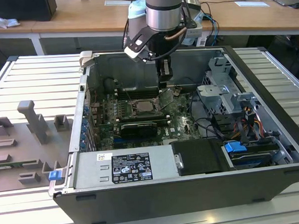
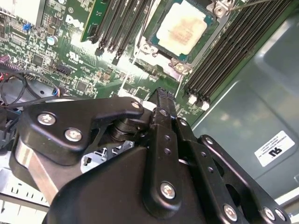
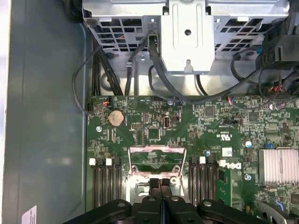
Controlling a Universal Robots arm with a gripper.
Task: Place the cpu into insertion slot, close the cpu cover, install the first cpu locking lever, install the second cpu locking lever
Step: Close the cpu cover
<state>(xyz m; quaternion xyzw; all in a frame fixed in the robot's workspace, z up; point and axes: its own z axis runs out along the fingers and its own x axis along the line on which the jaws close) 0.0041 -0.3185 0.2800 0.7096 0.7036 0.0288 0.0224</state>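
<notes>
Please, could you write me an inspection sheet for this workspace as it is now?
Surface: slatted metal table carrying an open computer case.
Job's things: cpu seated in the insertion slot; cpu cover raised, not closed.
Clutter: grey fixtures on the table, at the exterior view's left.
Grippers: gripper with fingers shut, close to the cpu cover.
Cables: black cables by the drive cage.
Surroundings: wooden desks behind.

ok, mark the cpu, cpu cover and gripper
cpu (image 2: pixel 182 28), second wrist view, centre of its pale face.
cpu cover (image 3: pixel 156 150), first wrist view, silvery frame bar.
gripper (image 3: pixel 160 183), first wrist view, midway between its fingertips.
</notes>
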